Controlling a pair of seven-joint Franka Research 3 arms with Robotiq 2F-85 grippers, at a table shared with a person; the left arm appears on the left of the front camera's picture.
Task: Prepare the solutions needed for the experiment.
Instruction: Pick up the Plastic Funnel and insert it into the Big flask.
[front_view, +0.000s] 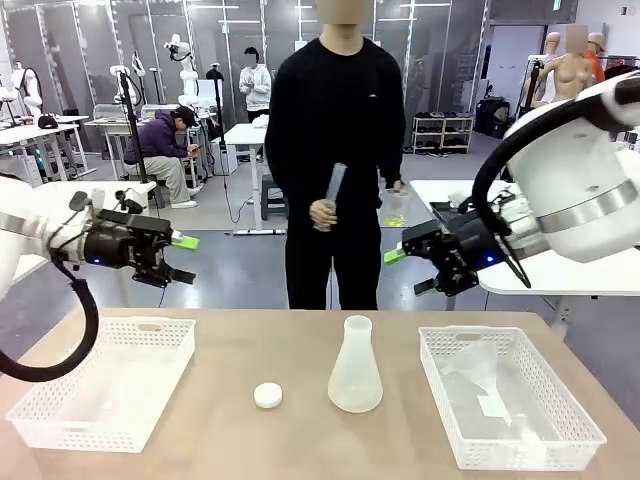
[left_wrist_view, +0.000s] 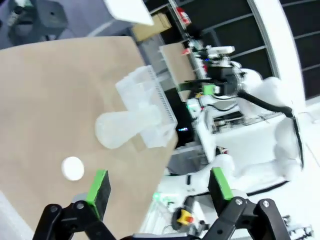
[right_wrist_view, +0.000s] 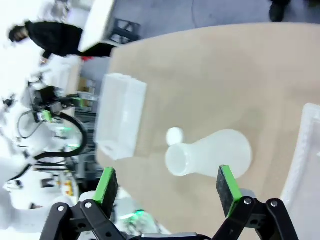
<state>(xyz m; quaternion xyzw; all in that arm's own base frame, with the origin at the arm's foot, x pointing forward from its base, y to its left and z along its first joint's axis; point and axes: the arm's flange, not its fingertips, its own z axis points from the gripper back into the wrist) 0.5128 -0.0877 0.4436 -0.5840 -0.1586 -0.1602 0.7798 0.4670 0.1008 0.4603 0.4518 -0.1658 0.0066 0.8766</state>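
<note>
Robot's left hand (front_view: 185, 259): hovering over the bench's (front_view: 300, 440) left side, fingers spread wide, pinching nothing.
Robot's right hand (front_view: 405, 273): hovering over the right side, fingers spread, gripping nothing.
Bench top: Erlenmeyer flask (front_view: 355, 370) standing upright between two white baskets (front_view: 150, 330) (front_view: 440, 335), white cap (front_view: 267, 395) lying near it.
Yellow solution (front_view: 395, 218): sitting in a small beaker the person is holding beyond the far edge.

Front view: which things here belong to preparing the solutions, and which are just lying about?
Likely part of the job:
- yellow solution, held by the person
- clear tube, also held
- flask, mid-table

Likely lying about:
- white cap beside the flask
- left basket
- right basket, with clear plastic pieces
</note>
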